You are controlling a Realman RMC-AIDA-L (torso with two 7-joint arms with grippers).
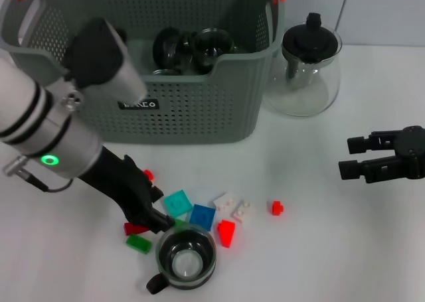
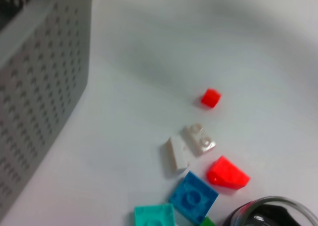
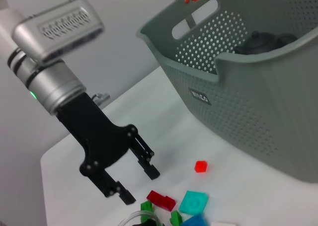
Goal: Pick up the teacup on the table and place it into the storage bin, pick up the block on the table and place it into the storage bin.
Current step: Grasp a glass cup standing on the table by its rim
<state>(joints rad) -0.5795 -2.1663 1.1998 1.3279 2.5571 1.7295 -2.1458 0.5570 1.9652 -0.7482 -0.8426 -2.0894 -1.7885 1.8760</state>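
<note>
The teacup (image 1: 186, 257), clear glass with a black handle, stands upright near the table's front edge; its rim (image 2: 274, 212) also shows in the left wrist view. Several blocks lie around it: teal (image 1: 177, 203), blue (image 1: 202, 216), a red wedge (image 1: 226, 233), white (image 1: 224, 200) and a small red one (image 1: 277, 208). My left gripper (image 1: 159, 209) hangs open just above and left of the cup, over a red block (image 1: 135, 228) and a green block (image 1: 138, 243). The right wrist view shows this left gripper (image 3: 138, 184) with its fingers spread and nothing between them. The storage bin (image 1: 199, 116) stands behind.
Dark glass cups (image 1: 192, 48) lie inside the bin. A glass teapot (image 1: 311, 63) with a black lid stands to the bin's right. My right gripper (image 1: 355, 157) hovers open at the far right, away from the blocks. A tiny red block (image 1: 148, 175) lies near the bin's front.
</note>
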